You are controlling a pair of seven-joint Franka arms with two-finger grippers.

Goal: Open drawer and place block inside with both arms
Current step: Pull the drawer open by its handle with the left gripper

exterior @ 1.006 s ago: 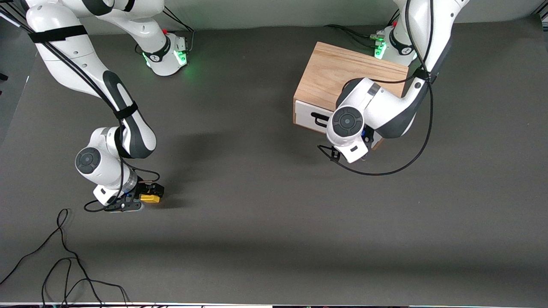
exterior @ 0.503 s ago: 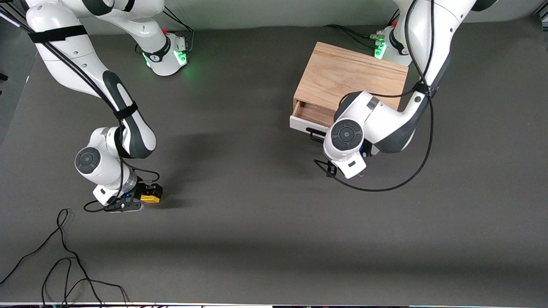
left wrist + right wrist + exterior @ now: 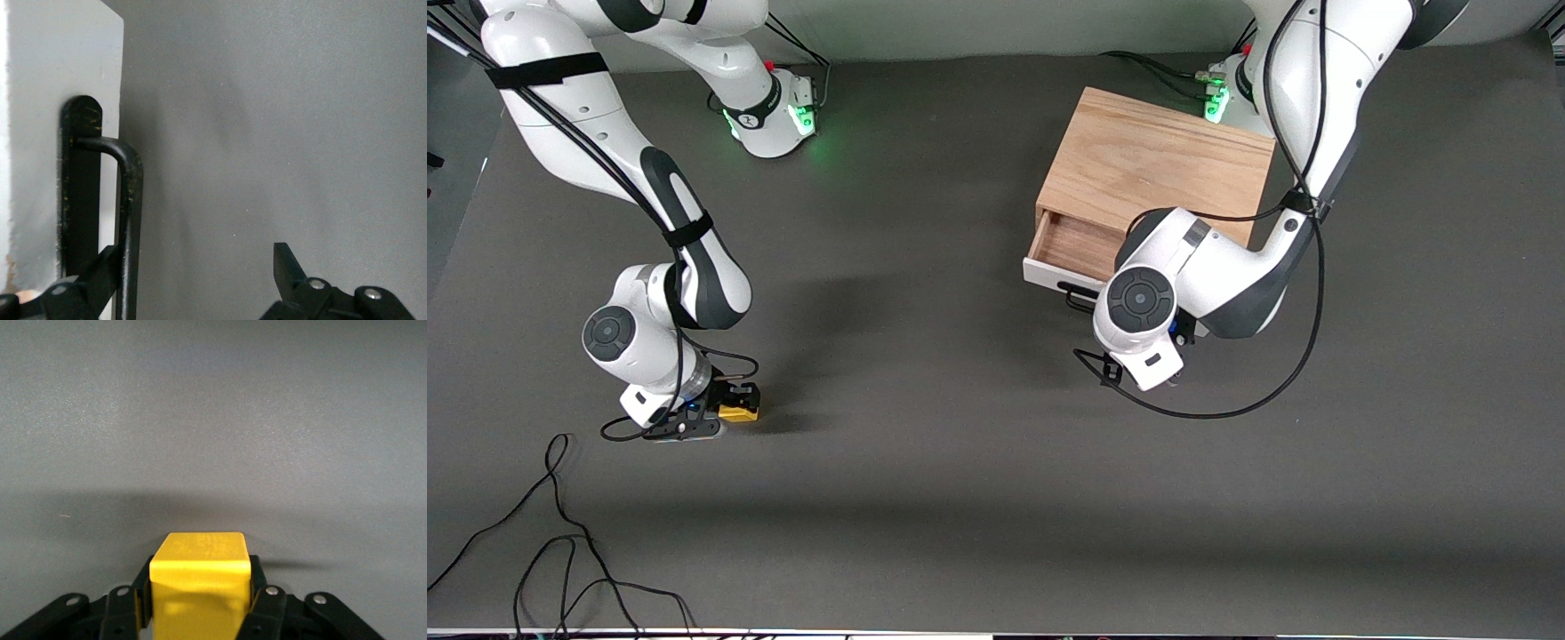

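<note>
Drawer (image 3: pixel 1069 246) now pulled further out of oak box (image 3: pixel 1156 160); wood interior exposed. Left gripper (image 3: pixel 193 280) spread, one finger hooked on black bar handle (image 3: pixel 127 220). Right gripper (image 3: pixel 200 603) clenched on yellow block (image 3: pixel 200 583), low over table (image 3: pixel 960 462) at right arm's end. Next likely: carry block to drawer.

Quick count: two arms, the left arm (image 3: pixel 1280 133) and the right arm (image 3: pixel 605 151); two grippers, the left gripper (image 3: pixel 193 273) and the right gripper (image 3: pixel 200 600). One wooden box (image 3: pixel 1156 160) with one drawer (image 3: pixel 1072 244) and one handle (image 3: pixel 127 220); one yellow block (image 3: pixel 200 583); one loose black cable (image 3: pixel 560 542) on the one table (image 3: pixel 960 462).
</note>
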